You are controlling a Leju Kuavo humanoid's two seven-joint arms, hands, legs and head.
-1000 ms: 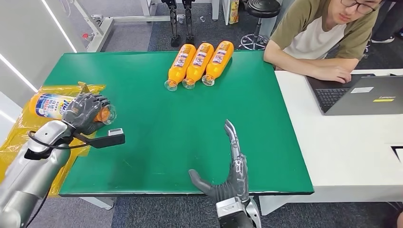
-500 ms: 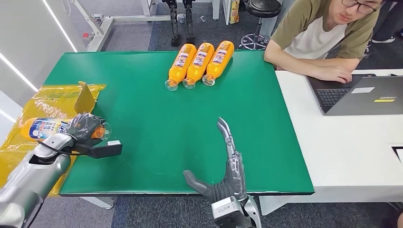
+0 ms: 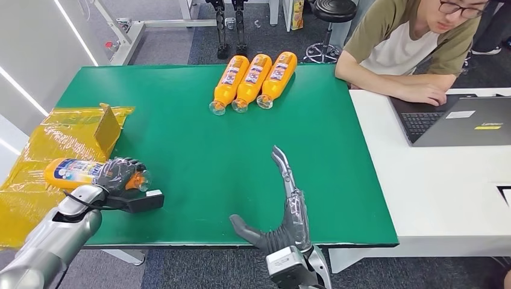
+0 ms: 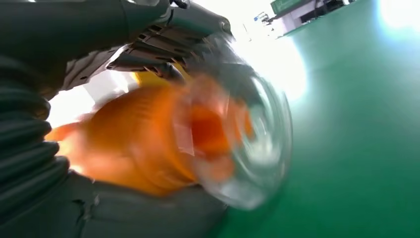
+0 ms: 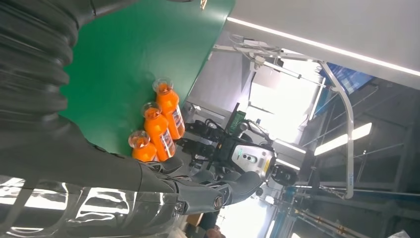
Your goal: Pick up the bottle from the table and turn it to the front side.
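One bottle (image 3: 78, 172) gripped in the left robot hand (image 3: 120, 176), fingers wrapped round the neck end, clear cap (image 4: 250, 144) pointing toward the middle of the green desk (image 3: 199, 144). Carried down and nearer the robot over the last second, from beside the yellow plastic sheet's (image 3: 57, 141) raised flap to low over the desk's near-left edge, just above that sheet. Label facing up now, blue and white print showing, so probably close to the wanted front side; likely only setting down left. Long axis near level, running left to right across the head view, base out over the sheet, cap end inward. Right robot hand (image 3: 283, 211) empty, fingers stretched flat and apart near the desk's front edge. Three more orange bottles (image 3: 253, 81) lying side by side at the far edge, caps toward the robot. Person seated at a laptop (image 3: 458, 120) on the white desk alongside.
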